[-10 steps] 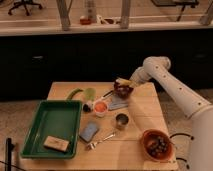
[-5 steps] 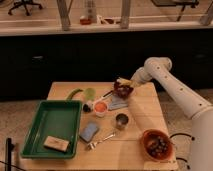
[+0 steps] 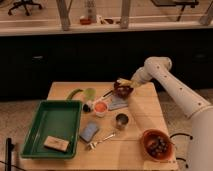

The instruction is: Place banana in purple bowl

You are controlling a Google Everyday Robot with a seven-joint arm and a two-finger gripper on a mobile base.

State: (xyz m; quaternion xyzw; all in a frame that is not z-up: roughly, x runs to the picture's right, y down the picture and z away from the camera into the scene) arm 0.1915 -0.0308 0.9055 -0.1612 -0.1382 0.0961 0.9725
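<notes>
The banana, a short pale-yellow piece, sits over the far rim of the purple bowl, right at the tip of my gripper. My fingers are clenched tight, but I cannot tell whether the banana is pinched between them or only lying against them. My arm reaches the bowl from the right, bent at the elbow above the table's far right corner. The bowl stands near the far edge of the wooden table, right of the middle. Just in front of it and to the left is a white cup filled with orange, and nearer me a small metal cup. A long green vegetable lies by the far left corner. A green tray covers the left side, with a tan block at its near end. An orange-brown bowl with dark contents sits at the near right corner.
</notes>
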